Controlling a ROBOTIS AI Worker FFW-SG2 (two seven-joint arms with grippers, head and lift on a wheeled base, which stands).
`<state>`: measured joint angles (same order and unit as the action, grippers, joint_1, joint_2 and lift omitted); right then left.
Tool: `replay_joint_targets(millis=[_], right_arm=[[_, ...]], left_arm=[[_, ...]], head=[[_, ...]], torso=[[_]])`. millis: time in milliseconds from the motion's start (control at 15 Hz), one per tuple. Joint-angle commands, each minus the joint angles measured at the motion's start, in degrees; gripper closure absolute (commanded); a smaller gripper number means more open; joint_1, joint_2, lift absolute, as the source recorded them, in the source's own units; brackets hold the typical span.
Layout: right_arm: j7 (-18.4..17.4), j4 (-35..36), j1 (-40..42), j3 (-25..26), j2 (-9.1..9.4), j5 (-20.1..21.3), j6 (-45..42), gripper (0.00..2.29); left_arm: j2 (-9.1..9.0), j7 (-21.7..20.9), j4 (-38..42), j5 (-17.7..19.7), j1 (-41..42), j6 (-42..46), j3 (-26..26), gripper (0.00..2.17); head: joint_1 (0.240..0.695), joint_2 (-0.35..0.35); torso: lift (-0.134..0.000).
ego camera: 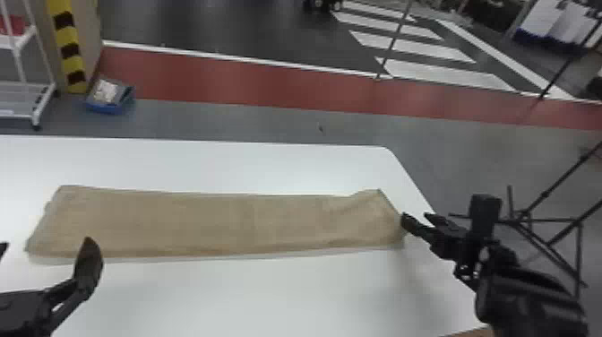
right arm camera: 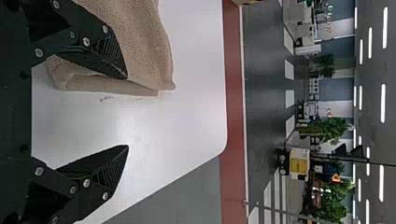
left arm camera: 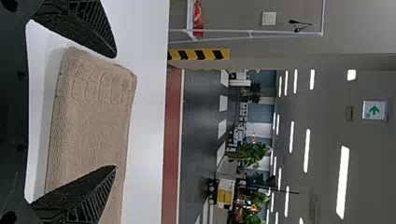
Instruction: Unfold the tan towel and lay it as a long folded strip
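Start with left gripper [left arm camera: 115, 112]: spread wide, gripping nothing, framing one end of tan towel [ego camera: 215, 224] in left wrist view. Find towel lying lengthwise, from just beyond left fingers across to right ones, as a long folded strip. Looks nearly finished. Could hook near left corner by swinging left fingers low and inward, and twist that end askew. Could buckle the middle by nudging both ends together. Watch right end most: skewed, layers out of line, just beside right gripper [right arm camera: 126, 112]. Only partly open, pinching nothing; cannot tell about contact with cloth. Could catch only the upper layer by closing there, and so open the fold. Could drag cloth toward the side edge by backing off with a fingertip snagged.

For surface, note smooth white table [ego camera: 277, 304], reaching under both sets of fingers, rounded at far corner beyond right ones. Farther out past left fingers, see white wheeled rack [ego camera: 44, 105], yellow-and-black striped pillar [ego camera: 70, 58], blue tray [ego camera: 109, 107] on floor. Between both sets, far off, red floor band [ego camera: 242, 83]. Past right fingers, white crosswalk stripes [ego camera: 448, 75] and black tubular stand [ego camera: 551, 220].
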<state>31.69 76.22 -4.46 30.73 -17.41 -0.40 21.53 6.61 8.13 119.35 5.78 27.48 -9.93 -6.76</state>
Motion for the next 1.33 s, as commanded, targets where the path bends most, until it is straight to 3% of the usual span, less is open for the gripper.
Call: replay_joint_targets(millis=[0,333,533,667,800,1067,1267], right_arm=[[1.0,0.16,0.07,-0.06,0.18,-0.13,1.1,0.46],[2.41,0.42,-0.02,-1.64,0.45,-0.04,1.46,0.48],[3.9,0.6,-0.02,-1.29,0.45,-0.13,2.34,0.81],[4.96,1.57,0.59,-0.67,0.45,-0.48,2.34,1.28],[5.48,2.44,1.47,0.3,0.45,-1.01,2.34,1.41],[9.18,3.76,2.79,4.25,0.71,-1.98,1.98,1.42],[9.0,4.03,3.32,4.07,0.8,-0.75,1.46,1.4]], left_arm=[[0.07,0.05,0.0,-0.07,-0.06,-0.05,-0.27,0.03],[0.16,0.13,-0.44,-0.07,-0.06,-0.05,-0.18,0.03],[0.16,0.31,-0.7,0.19,-0.06,0.13,-0.01,0.03],[0.16,0.31,-0.79,0.19,-0.06,0.13,0.08,0.03],[0.16,0.31,-0.88,0.19,-0.32,-0.05,-0.36,0.03],[0.16,0.31,-1.49,0.28,-0.76,-0.05,-0.71,0.03],[0.16,0.31,-1.93,0.28,-1.12,-0.05,-1.41,0.03]], head=[[0.695,-0.35],[0.695,-0.35],[0.695,-0.35],[0.695,-0.345],[0.695,-0.344],[0.695,-0.35],[0.695,-0.35]], torso=[[-0.11],[-0.11],[-0.11],[-0.11],[-0.11],[-0.11],[-0.11]])
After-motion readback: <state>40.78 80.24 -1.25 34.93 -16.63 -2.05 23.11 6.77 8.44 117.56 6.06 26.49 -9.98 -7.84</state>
